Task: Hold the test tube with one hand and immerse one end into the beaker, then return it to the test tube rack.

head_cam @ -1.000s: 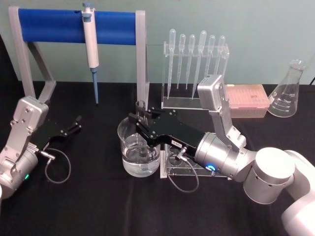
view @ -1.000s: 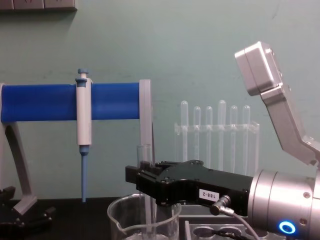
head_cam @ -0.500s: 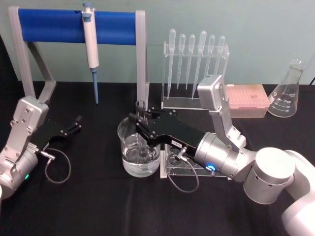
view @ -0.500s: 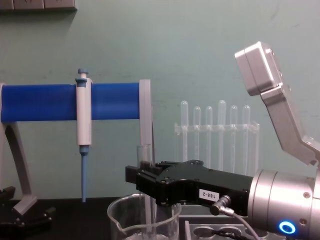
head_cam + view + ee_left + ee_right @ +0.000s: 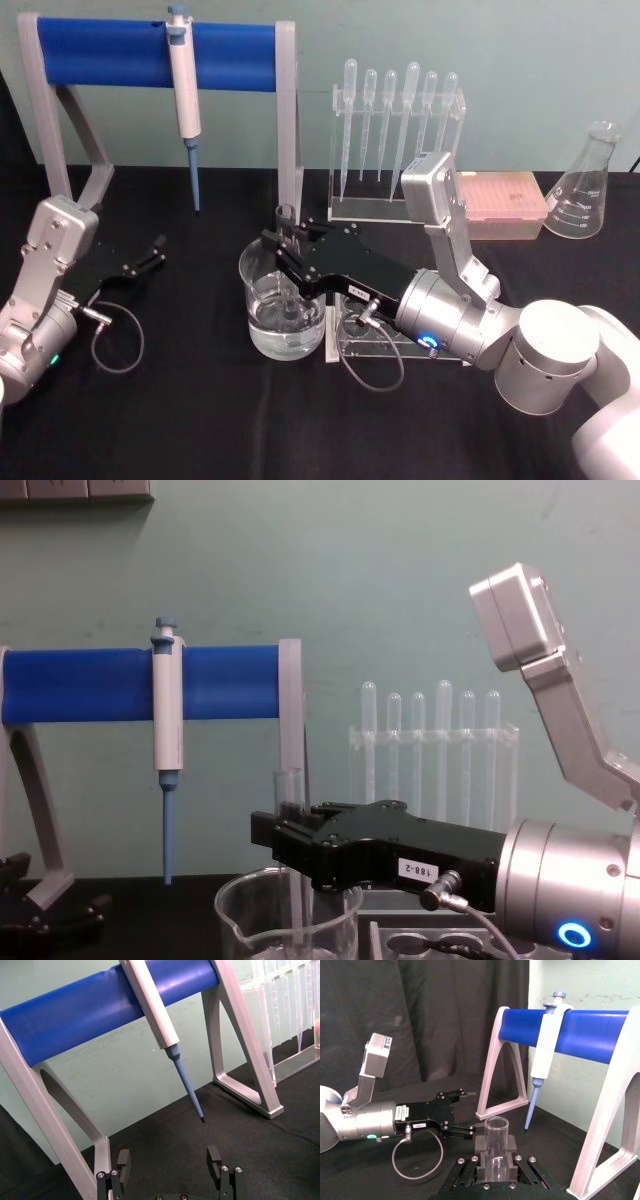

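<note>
The test tube stands upright in the beaker, which holds water; its lower end reaches down into the liquid. My right gripper is shut on the test tube's upper part, just above the beaker's rim. In the right wrist view the test tube sits clamped between the right gripper's fingers. From the chest the tube's open top rises above the right gripper and the beaker. My left gripper rests open near the table's left side, holding nothing.
A clear rack with round holes lies under my right arm. Behind stand a blue-barred stand holding a pipettor, a pipette rack, a pink tip box and a conical flask.
</note>
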Controlling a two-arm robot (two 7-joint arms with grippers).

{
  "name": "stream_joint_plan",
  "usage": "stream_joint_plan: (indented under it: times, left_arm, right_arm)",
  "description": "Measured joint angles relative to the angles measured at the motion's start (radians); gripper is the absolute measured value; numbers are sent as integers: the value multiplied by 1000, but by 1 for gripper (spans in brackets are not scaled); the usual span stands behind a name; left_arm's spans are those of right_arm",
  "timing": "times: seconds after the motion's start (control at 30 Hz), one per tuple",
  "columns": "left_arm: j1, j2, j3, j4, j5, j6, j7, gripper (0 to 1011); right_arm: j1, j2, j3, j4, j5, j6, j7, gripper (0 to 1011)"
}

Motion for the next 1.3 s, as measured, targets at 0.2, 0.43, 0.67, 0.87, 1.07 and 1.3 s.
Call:
stream_joint_plan:
  times: [0.2,0.43,0.67,0.87,1.07,1.3]
  left_arm:
    - [0,0,0,0,0,0,0,1000]
    - [0,0,0,0,0,0,0,1000]
    - [0,0,0,0,0,0,0,1000]
    - [0,0,0,0,0,0,0,1000]
    - [0,0,0,0,0,0,0,1000]
    - [0,0,0,0,0,0,0,1000]
  right_arm:
    - [0,0,0,0,0,0,0,227]
    - [0,0,0,0,0,0,0,227]
    - [0,0,0,0,0,0,0,227]
    - [0,0,0,0,0,0,0,227]
    - [0,0,0,0,0,0,0,227]
    - [0,0,0,0,0,0,0,227]
